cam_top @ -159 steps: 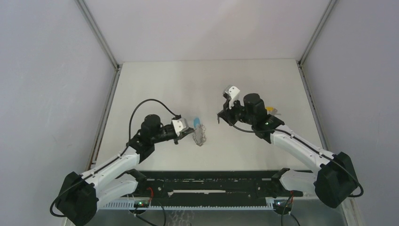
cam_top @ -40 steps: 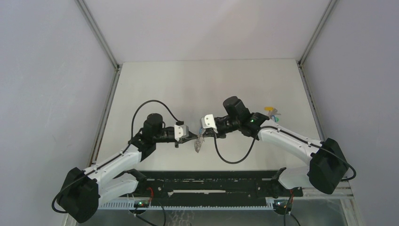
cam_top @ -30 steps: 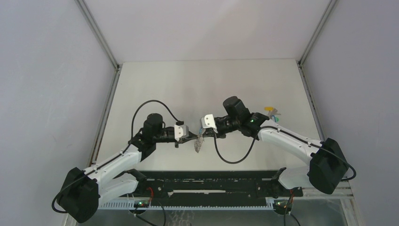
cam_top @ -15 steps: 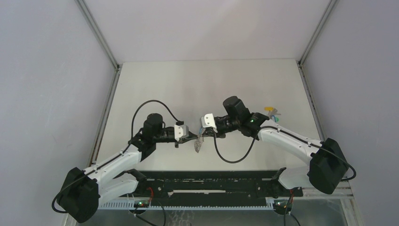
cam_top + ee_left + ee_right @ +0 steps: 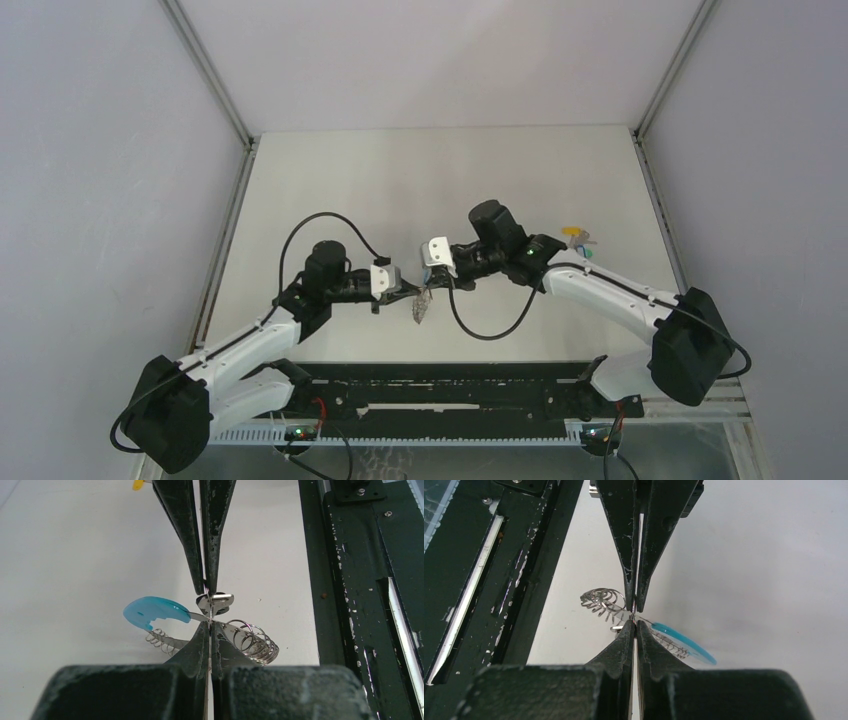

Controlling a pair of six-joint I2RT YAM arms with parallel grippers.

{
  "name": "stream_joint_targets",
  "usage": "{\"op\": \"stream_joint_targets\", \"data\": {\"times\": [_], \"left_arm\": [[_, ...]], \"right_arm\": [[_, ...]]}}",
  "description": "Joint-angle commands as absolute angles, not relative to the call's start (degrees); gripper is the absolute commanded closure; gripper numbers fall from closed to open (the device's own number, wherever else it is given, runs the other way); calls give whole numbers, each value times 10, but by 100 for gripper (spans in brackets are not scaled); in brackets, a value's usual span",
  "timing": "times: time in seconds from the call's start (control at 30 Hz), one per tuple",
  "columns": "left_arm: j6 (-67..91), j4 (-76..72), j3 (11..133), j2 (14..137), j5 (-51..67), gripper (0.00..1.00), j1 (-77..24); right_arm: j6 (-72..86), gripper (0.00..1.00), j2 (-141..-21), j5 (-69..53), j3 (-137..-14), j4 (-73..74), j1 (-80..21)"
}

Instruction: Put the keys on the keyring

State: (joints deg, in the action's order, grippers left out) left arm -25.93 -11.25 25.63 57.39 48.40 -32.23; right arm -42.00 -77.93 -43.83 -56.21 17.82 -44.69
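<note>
The left gripper [image 5: 209, 626] and right gripper [image 5: 634, 624] clamp, tip to tip, the silvery coiled-wire keyring [image 5: 155, 613] with blue tab by the near edge of the tabletop [image 5: 400, 180], probably to spread it.

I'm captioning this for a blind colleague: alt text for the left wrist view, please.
The left hand from below and the right hand from above meet tip to tip, both shut on the keyring, a string of silver rings with a light blue tab.
</note>
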Motion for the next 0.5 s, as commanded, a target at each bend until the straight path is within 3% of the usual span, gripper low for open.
{"op": "stream_joint_targets", "data": {"times": [0.0,0.47], "left_arm": [[-247,-144,290,567,508,100,-324],[-204,-178,284,572,480,100,-323]], "right_arm": [[-407,100,-798,-444,-594,175,-455],[-419,100,-800,-412,-598,196,-467]]}}
